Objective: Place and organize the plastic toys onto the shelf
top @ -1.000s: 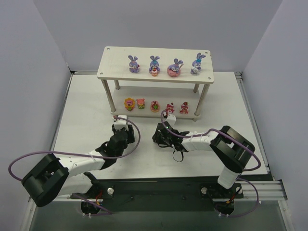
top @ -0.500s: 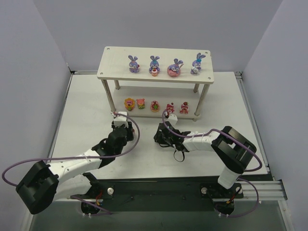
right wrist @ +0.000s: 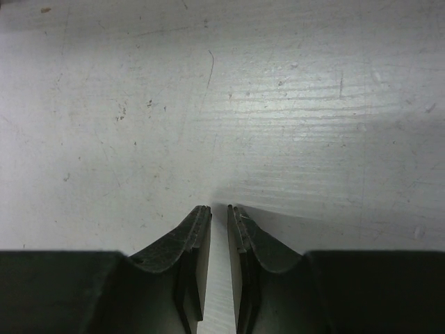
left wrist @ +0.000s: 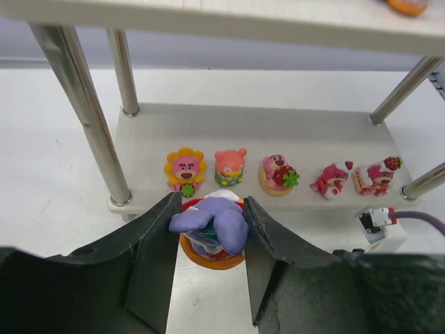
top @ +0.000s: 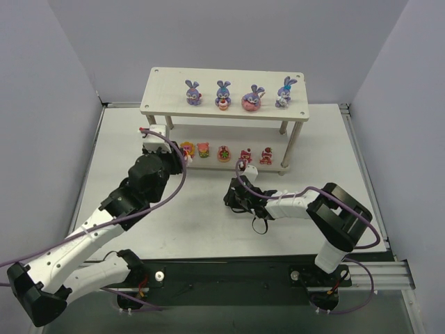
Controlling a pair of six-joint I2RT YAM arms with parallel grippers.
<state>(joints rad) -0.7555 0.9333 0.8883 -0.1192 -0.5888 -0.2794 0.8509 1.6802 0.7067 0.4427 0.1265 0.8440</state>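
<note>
My left gripper (left wrist: pixel 208 226) is shut on a purple-blue bunny (left wrist: pixel 215 221) that sits on an orange base. It holds the bunny raised just in front of the left end of the shelf's lower tier (left wrist: pixel 229 125); in the top view the gripper (top: pixel 176 157) is at the shelf's (top: pixel 167 104) front left leg. Several purple bunnies (top: pixel 222 95) stand on the top tier. Several red, pink and yellow toys (left wrist: pixel 277 172) line the lower tier (top: pixel 224 153). My right gripper (right wrist: pixel 219 209) is shut and empty, low over the bare table (top: pixel 233 198).
Metal shelf legs (left wrist: pixel 83 118) stand left and right of the lower tier. A purple cable and white connector (left wrist: pixel 381 226) of the right arm lie in front of the shelf's right half. Grey walls enclose the white table (top: pixel 125 146).
My left arm has risen, carrying the bunny from low over the table up to the shelf's front left. The right arm has barely moved.
</note>
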